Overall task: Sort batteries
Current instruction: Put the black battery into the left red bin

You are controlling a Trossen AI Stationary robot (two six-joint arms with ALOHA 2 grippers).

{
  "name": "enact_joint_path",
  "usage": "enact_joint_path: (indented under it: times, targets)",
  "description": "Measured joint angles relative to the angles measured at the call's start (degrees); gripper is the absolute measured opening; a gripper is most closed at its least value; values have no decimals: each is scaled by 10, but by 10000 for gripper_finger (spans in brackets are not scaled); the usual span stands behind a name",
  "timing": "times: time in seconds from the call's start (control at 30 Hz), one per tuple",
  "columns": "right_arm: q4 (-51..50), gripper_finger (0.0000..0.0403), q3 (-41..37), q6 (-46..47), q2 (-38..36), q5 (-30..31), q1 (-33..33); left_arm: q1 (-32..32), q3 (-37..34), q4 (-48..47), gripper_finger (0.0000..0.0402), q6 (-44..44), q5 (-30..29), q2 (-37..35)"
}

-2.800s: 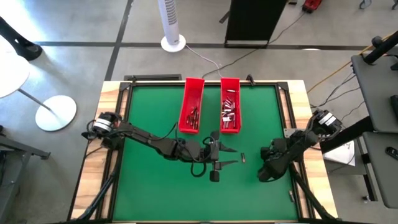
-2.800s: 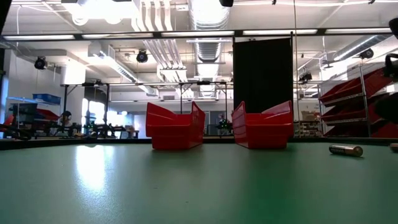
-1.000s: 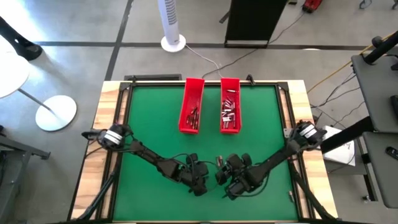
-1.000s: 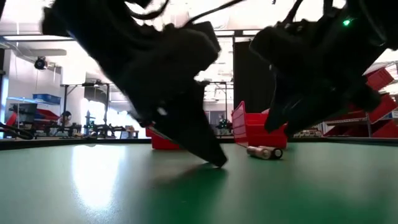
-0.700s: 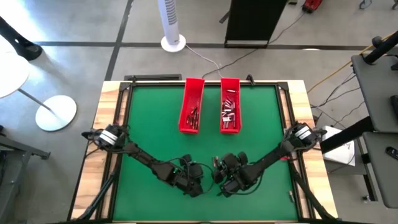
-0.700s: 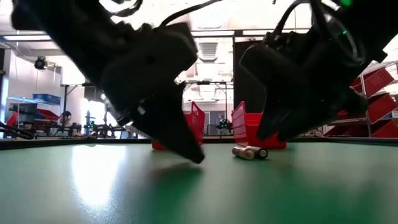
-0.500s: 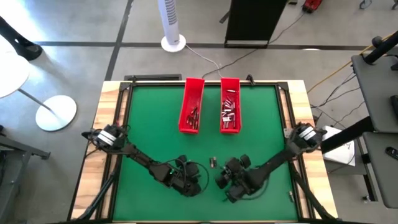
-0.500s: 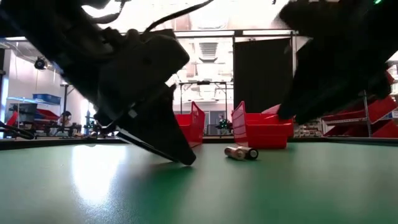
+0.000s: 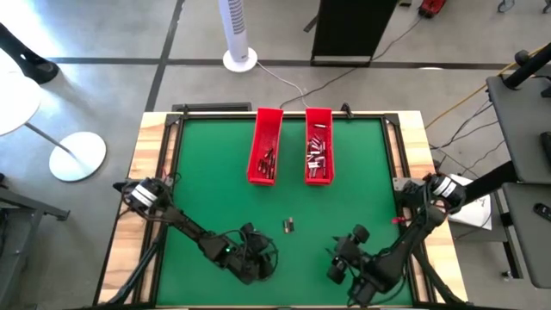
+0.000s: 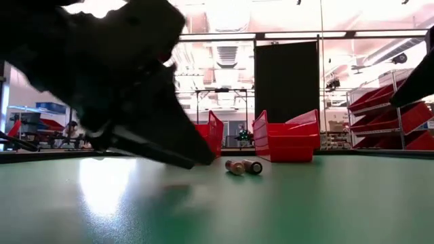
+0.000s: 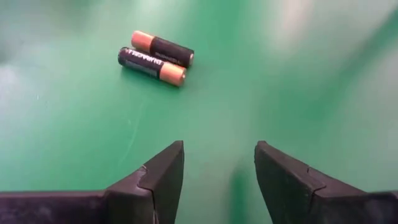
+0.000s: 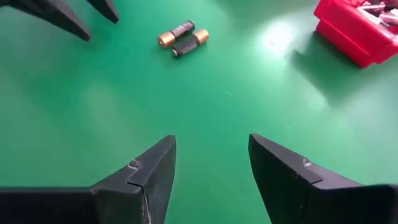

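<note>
Fingers parted, empty; two batteries lie parallel, copper ends opposed

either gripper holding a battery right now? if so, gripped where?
Nothing is held. The left gripper and the right gripper are both open and empty over the green mat. The two batteries lie loose side by side ahead of them.

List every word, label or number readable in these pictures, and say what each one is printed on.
No text can be read for certain.
Lower battery of the pair: pale lettering along its black body, too blurred to make out.
Upper battery of the pair: faint print on the black part, too small to read.
Red bins: no label shows.
Batteries inside the bins: too small to tell any print.
</note>
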Motion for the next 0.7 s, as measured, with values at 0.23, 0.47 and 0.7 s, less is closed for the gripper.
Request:
enact_joint_path:
  times: [0.23,0.47,0.7]
  targets:
    - [-62,196,-20,18,0,39,1,27,8,-1,183,-3,1,0]
    - [-86,196,-63,80,0,84,1,28,13,-34,183,6,0,0]
    - [-145,196,-74,62,-49,100,-7,38,12,-47,183,-78,-11,15]
